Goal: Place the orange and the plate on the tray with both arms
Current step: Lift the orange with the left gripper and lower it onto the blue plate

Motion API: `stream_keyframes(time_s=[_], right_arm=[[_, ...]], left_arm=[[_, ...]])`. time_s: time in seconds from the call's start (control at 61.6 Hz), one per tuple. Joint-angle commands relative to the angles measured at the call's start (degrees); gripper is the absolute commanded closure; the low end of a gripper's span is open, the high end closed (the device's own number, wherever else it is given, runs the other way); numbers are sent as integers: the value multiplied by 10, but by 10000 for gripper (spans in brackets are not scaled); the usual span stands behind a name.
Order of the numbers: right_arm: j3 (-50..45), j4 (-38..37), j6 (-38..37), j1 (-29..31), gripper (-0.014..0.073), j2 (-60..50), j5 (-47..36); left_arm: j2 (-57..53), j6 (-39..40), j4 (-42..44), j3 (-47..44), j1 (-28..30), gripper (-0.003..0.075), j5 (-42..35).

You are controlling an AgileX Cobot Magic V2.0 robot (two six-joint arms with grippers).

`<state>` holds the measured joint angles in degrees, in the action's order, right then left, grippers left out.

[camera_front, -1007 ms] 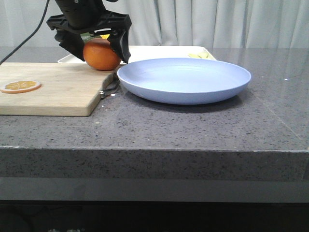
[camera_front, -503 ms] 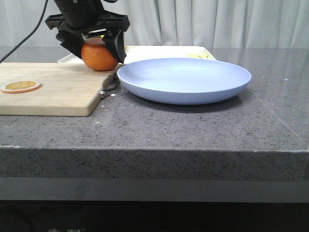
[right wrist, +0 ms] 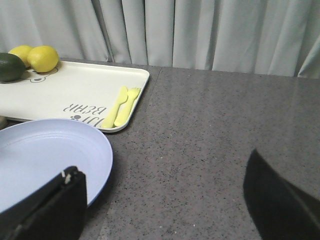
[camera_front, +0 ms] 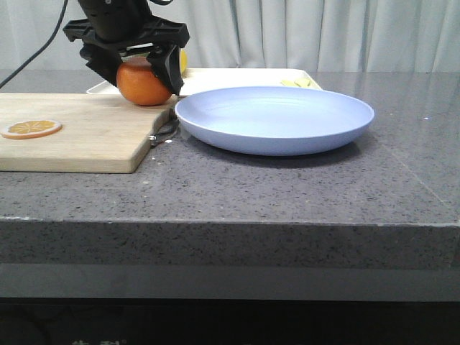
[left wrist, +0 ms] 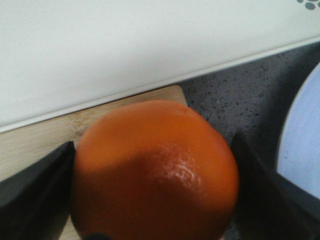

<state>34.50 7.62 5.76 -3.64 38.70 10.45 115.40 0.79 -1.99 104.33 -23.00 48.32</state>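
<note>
My left gripper (camera_front: 136, 72) is shut on the orange (camera_front: 142, 84), just above the far right corner of the wooden cutting board (camera_front: 79, 129). In the left wrist view the orange (left wrist: 155, 170) fills the space between both fingers, with the cream tray (left wrist: 125, 50) right beyond it. The pale-blue plate (camera_front: 273, 118) lies on the counter in front of the tray (camera_front: 237, 75). My right gripper (right wrist: 165, 200) is open and empty over bare counter beside the plate's rim (right wrist: 50, 160); it does not show in the front view.
An orange slice (camera_front: 30, 129) lies on the board's left part. On the tray (right wrist: 75, 95) are two lemons (right wrist: 35, 57), a dark green fruit (right wrist: 10, 67) and a yellow fork and knife (right wrist: 120, 106). Grey curtains hang behind the counter.
My left gripper has closed on the orange and drifted a little left, but has not lifted it. The plate has not moved.
</note>
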Motion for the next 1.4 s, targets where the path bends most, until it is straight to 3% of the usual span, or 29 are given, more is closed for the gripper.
stream_keyframes(time_s=[0.0,0.455,0.617,1.023,1.38], right_arm=[[21,0,3,2,-48,-1,-50],[21,0,3,2,-48,-1,-50],[21,0,3,2,-48,-1,-50],[21,0,3,2,-48,-1,-50],[21,0,3,2,-48,-1,-52]], left_arm=[[-43,5,4,17,1,311,-24],[-83,5,-53,41,-18,311,-15],[-83,0,-53,76,-64,311,4],[-33,-1,-52,77,-176,309,-32],[15,-8,-47,77,-183,189,-24]])
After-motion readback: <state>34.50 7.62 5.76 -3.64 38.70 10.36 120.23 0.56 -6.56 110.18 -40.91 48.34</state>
